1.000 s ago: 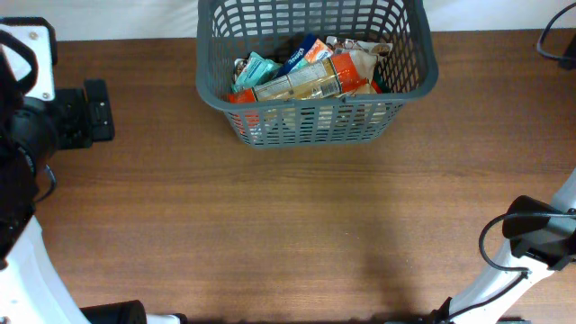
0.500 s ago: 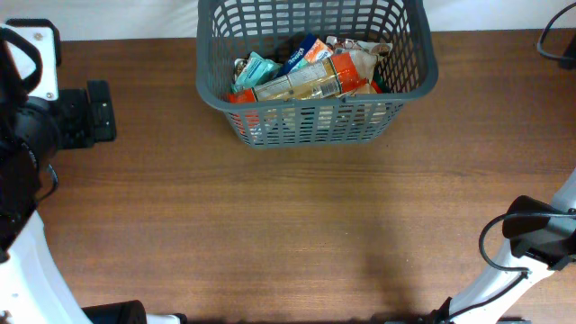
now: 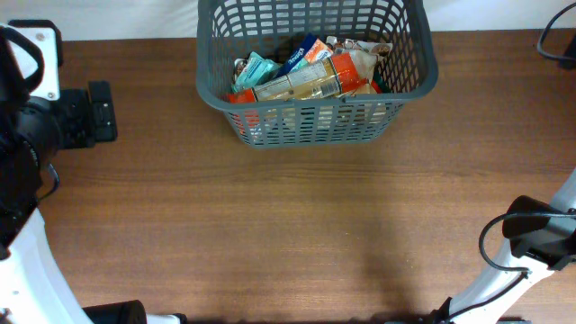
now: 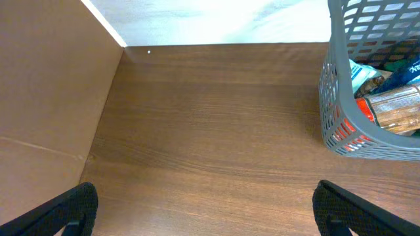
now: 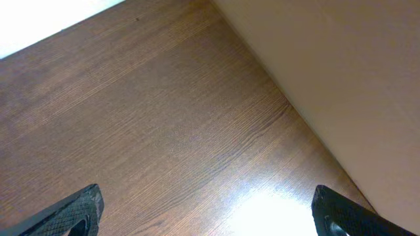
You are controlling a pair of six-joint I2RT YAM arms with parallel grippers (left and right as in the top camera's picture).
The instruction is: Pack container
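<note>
The dark grey lattice basket [image 3: 315, 126] stands at the table's far middle, filled with several snack packages [image 3: 306, 76] in teal, blue, orange and clear wrap. It also shows at the right edge of the left wrist view [image 4: 341, 111]. My left gripper [image 4: 210, 213] is open and empty, over bare wood at the far left, well apart from the basket. My right gripper [image 5: 210, 213] is open and empty over bare wood at the table's right edge.
The left arm's body [image 3: 54, 117] sits at the far left of the table, the right arm's base [image 3: 535, 234] at the near right. A pale wall [image 5: 341, 78] borders the table by the right gripper. A black cable [image 3: 558, 40] hangs above the far right corner.
</note>
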